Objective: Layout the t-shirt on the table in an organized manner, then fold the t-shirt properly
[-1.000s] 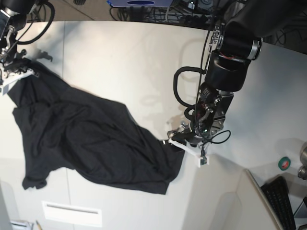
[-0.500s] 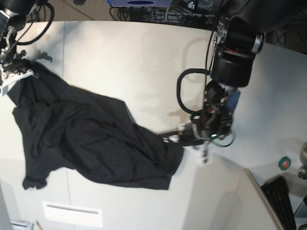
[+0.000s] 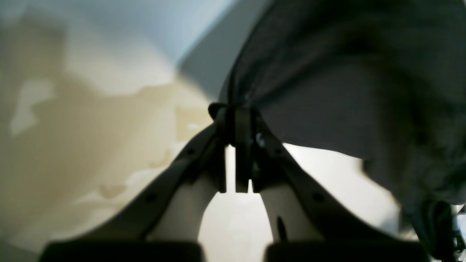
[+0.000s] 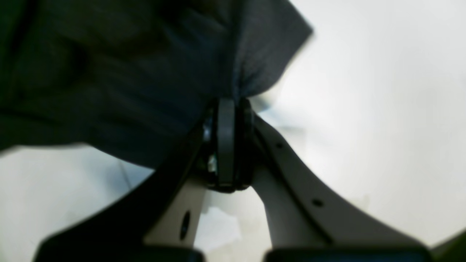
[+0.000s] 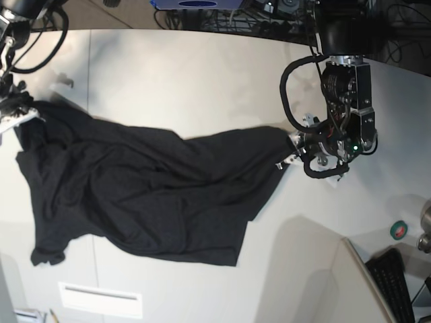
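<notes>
Black cloth takes up most of the near-left part of the desk (image 5: 202, 74): the t-shirt (image 5: 135, 195) lies crumpled and wrinkled, stretched into a long tongue toward the left end effector (image 5: 291, 149), which is clenched on a pinch of its edge, as its wrist view shows with the fabric bunched right at the closed tips. Over at the far left of the base view the right end effector (image 5: 15, 116) is likewise clamped on another edge of the shirt, the cloth gathered between its tips. From where I stand the shirt looks light, limp and thin; it will sag and fold over itself wherever it isn't supported, and it should slide fairly easily on the smooth top. Corners, hem or shoulder seams look like the sensible places to hold, since a pinch in mid-panel would only drag up a peak. The rainbow print isn't visible, so I'd guess it faces down or is folded inside. Bare desk lies behind the shirt and to its right, good room for spreading. Nearer the front sit a small white plate (image 5: 101, 300), a roll of green tape (image 5: 399, 229) and a keyboard (image 5: 396, 282), and the shirt's lower corner lies just beside the plate.
</notes>
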Robot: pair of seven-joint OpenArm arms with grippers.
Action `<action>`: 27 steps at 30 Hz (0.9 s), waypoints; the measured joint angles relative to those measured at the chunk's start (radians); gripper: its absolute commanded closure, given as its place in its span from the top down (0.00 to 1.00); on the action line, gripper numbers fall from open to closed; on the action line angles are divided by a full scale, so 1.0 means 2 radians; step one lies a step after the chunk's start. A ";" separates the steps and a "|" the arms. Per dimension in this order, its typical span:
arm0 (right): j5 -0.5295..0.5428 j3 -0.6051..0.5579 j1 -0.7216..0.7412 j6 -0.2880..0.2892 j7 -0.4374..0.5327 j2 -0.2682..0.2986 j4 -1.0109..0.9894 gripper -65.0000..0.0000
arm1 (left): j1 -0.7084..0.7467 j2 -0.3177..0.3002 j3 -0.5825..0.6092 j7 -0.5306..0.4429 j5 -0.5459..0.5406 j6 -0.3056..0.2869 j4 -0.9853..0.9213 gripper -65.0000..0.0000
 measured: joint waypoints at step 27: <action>-0.001 -0.001 -0.002 0.000 0.001 0.002 0.000 0.00 | 0.071 0.011 -0.055 -0.036 -0.030 -0.024 0.149 0.37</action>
